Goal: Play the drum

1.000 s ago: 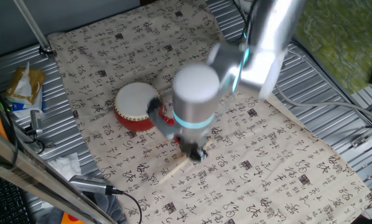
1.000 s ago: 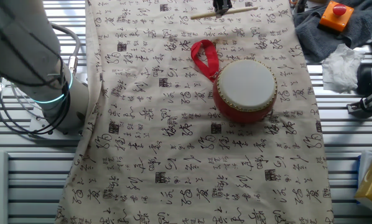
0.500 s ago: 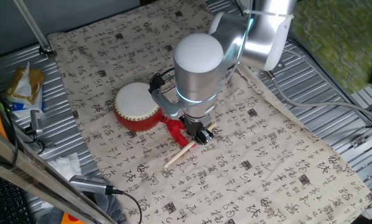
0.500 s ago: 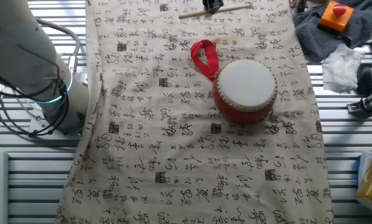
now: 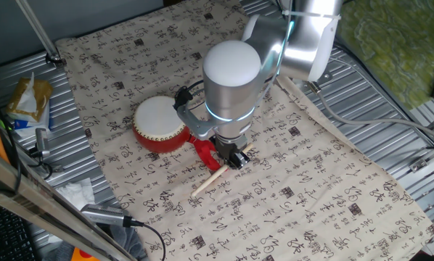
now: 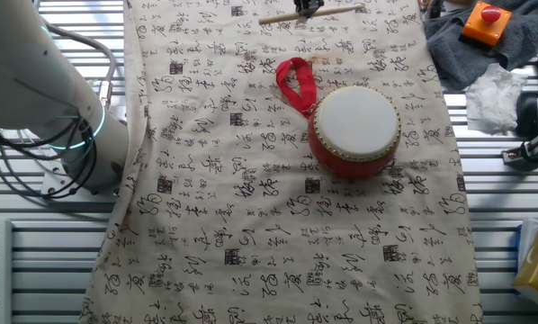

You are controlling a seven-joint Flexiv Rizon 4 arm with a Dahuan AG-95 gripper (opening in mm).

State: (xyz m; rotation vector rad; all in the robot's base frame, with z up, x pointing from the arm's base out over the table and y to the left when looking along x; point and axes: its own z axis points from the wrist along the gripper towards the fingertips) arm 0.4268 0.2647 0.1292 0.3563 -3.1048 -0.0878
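Note:
The drum, red-bodied with a white skin, stands upright on the printed cloth, left of my gripper. It also shows in the other fixed view. Its red ribbon loop lies between the drum and the gripper, and shows clearly in the other fixed view. My gripper is well above the cloth and shut on a thin pale wooden stick. The stick slants down towards the front left, its tip apart from the drum. At the top edge of the other fixed view, only the fingertips and the stick show.
A yellow and blue packet, white tissue and a cabled device lie off the cloth on the left. An orange device on grey cloth and tissue lie beside the drum. Ribbed metal surrounds the cloth.
Over the last second the arm swung and steadied, and the stick shifted and tilted in the gripper. In the last half second nothing visibly moved.

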